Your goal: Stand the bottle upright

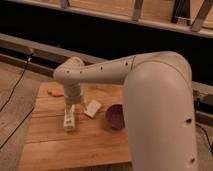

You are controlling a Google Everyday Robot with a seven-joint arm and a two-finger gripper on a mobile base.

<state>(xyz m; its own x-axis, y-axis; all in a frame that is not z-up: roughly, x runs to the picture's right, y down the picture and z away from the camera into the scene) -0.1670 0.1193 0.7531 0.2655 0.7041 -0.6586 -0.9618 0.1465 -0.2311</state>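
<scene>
Pale wood planks make up the table (50, 145), grain running left to right. No brand or lettering shows on it.

The bottle (70, 121) lies on its side on the left half of the top, with its long axis roughly 12 to 6 o'clock in the view. It has a white body and a pale label, and no wording on the label can be read. Cannot tell which end carries the cap.

The gripper (71, 108) hangs straight down from the wrist at the bottle's 12 o'clock end. It is right over that end or against it, and contact is not certain. Cannot tell the claw's state: wide, narrow or holding.

The white arm (100, 75) reaches in from 3 o'clock, across the far side of the table, then bends down at the wrist. A row of small dark holes runs along its forearm. Its bulky near segment fills the view from 3 to 5 o'clock and covers the table's right end. No markings can be read on the casing.

- A pale rectangular block (92, 108) lies flat at about 2 o'clock from the bottle, near it but apart.
- A dark maroon bowl (115, 117) sits at 3 o'clock from the bottle, past the block, opening upward. Its right edge is hidden behind the arm.
- A small orange object (56, 92) lies at 11 o'clock from the bottle, near the table's far left edge. Cannot tell what it is.

Beyond the table at 12 o'clock, a grey rail (30, 46) runs across a dark background.
</scene>
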